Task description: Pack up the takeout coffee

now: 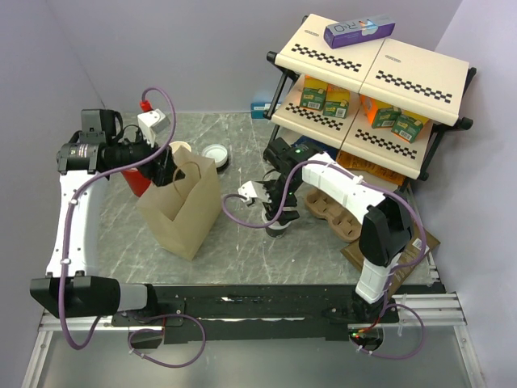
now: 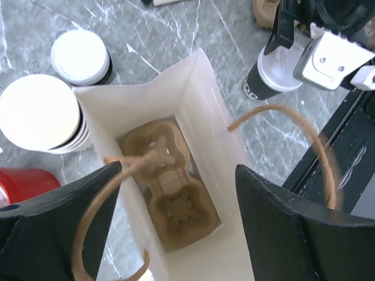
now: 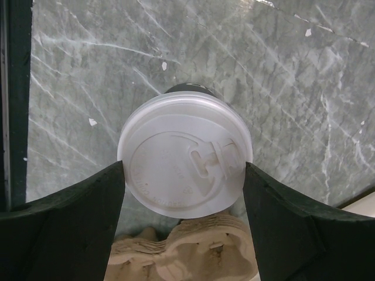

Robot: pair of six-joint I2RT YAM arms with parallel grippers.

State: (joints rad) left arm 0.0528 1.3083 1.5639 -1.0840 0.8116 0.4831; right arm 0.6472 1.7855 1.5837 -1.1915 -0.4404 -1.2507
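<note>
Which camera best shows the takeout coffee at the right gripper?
Right wrist: the takeout coffee sits mid-frame, its white lid between the fingers of the right gripper. Left wrist shows it at the edge, partly covered by that gripper. Top external hides nearly all of it beneath the gripper.

grey marbled stone-look table. below the left gripper stands a brown paper bag with twine handles. off that gripper's left finger stand a stack of cream lidless paper cups and a red cup. between the right gripper's fingers stands a dark paper cup with a white plastic lid. moulded brown cardboard cup carriers lie just beside it.
</note>
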